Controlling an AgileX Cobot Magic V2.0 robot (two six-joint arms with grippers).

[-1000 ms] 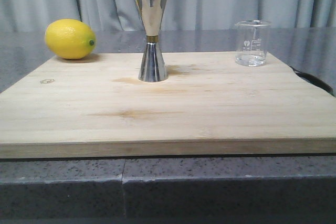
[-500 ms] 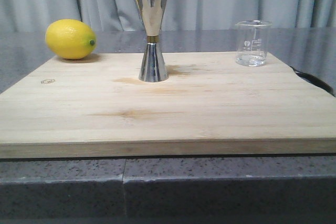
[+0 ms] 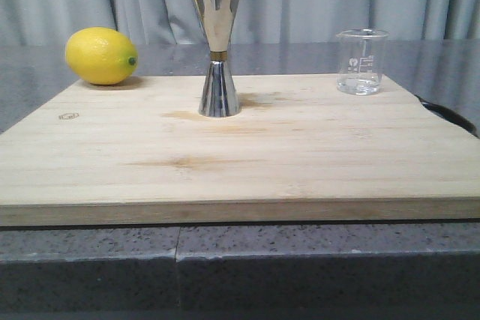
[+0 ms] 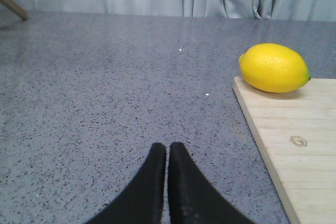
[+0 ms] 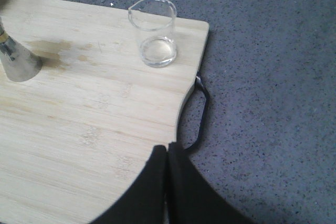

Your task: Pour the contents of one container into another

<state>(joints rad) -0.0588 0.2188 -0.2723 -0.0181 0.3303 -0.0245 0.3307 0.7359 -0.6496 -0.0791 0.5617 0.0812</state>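
Observation:
The small clear glass beaker [image 3: 361,61] stands upright at the back right of the wooden board [image 3: 240,159]; it also shows in the right wrist view as the beaker [image 5: 153,31], with a little clear liquid at its bottom. The tall steel jigger [image 3: 217,46] stands upright at the board's back middle, and only the jigger's base [image 5: 17,61] shows in the right wrist view. My right gripper [image 5: 167,149] is shut and empty, over the board's right edge, well short of the beaker. My left gripper [image 4: 167,148] is shut and empty, over the grey counter left of the board.
A yellow lemon [image 3: 100,55] lies at the board's back left corner, seen too as the lemon [image 4: 274,67] in the left wrist view. A black handle [image 5: 201,114] sticks out at the board's right edge. Grey speckled counter [image 4: 105,93] surrounds the board; curtains hang behind.

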